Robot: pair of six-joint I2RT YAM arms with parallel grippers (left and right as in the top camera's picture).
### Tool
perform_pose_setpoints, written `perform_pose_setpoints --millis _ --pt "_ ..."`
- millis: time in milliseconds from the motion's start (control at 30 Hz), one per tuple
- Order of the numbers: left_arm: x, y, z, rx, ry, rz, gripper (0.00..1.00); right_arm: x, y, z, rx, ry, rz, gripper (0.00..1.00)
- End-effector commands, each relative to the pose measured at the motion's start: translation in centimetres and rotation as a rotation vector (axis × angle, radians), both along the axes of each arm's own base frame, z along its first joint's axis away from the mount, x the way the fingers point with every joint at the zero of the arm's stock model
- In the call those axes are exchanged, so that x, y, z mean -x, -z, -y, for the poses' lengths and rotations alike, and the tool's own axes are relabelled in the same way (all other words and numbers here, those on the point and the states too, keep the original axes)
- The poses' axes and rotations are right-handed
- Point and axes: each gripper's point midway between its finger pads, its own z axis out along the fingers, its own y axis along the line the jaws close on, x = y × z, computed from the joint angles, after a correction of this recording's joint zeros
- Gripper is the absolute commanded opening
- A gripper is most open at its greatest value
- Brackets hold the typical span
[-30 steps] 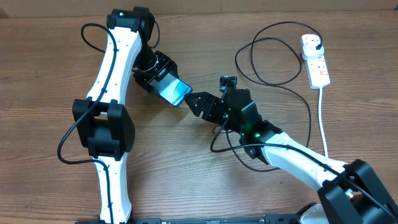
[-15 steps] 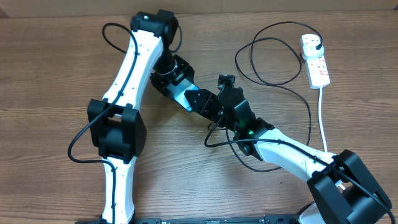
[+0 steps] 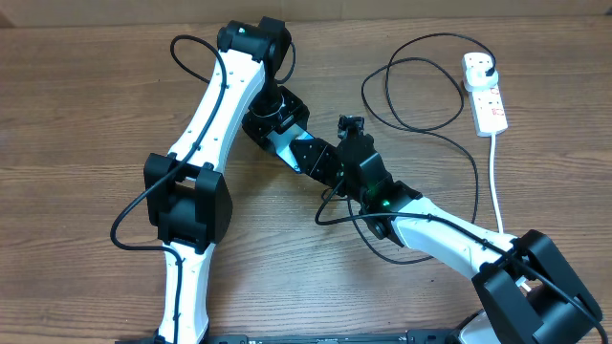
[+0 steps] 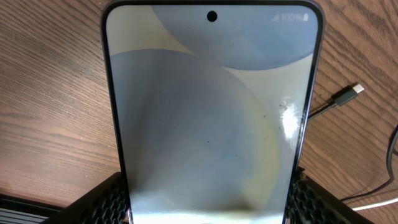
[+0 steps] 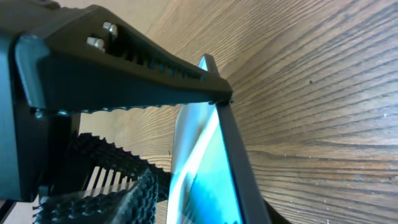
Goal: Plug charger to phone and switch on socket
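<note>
Phone point(image 3: 283, 143) is near the centre in the overhead view, grasped by the left claw point(image 3: 275, 124) from 11 o'clock, the right claw point(image 3: 308, 156) at its 4 o'clock end; socket point(image 3: 485, 91) and charger point(image 3: 430, 37) lie at 2 o'clock. Left wrist: the screen stands between both fingers point(image 4: 102, 200), connector tip point(image 4: 354, 91) on the table point(image 4: 50, 93) at 3 o'clock. Right wrist: one finger point(image 5: 124, 62) touches the phone edge; clenched or not, I cannot tell.

From the phone point(image 4: 211, 124), six o'clock is bare table point(image 3: 287, 263), open between the left arm point(image 3: 206, 124) and the right arm point(image 3: 440, 239). Toward two o'clock, the charger point(image 4: 349, 94) loops sprawl before the socket point(image 3: 485, 91).
</note>
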Motion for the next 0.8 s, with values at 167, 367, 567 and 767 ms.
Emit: perform_pose_setpoints --millis 167,367,567,767 --pt "-0.28 -0.59 0.63 0.007 -0.017 0.017 0.04 -0.51 -0.79 -0.37 -0.005 0.008 0.018 0.26" --pt "-0.28 -0.60 0.62 0.007 -0.017 0.017 0.04 -0.55 -0.81 -0.34 -0.005 0.011 0.019 0.17" --pt "-0.27 -0.60 0.61 0.007 -0.017 0.017 0.05 -0.71 -1.22 -0.45 -0.017 0.011 0.034 0.08" --pt "-0.38 -0.59 0.42 0.007 -0.019 0.018 0.06 -0.76 -1.23 -0.39 -0.017 0.012 0.034 0.04"
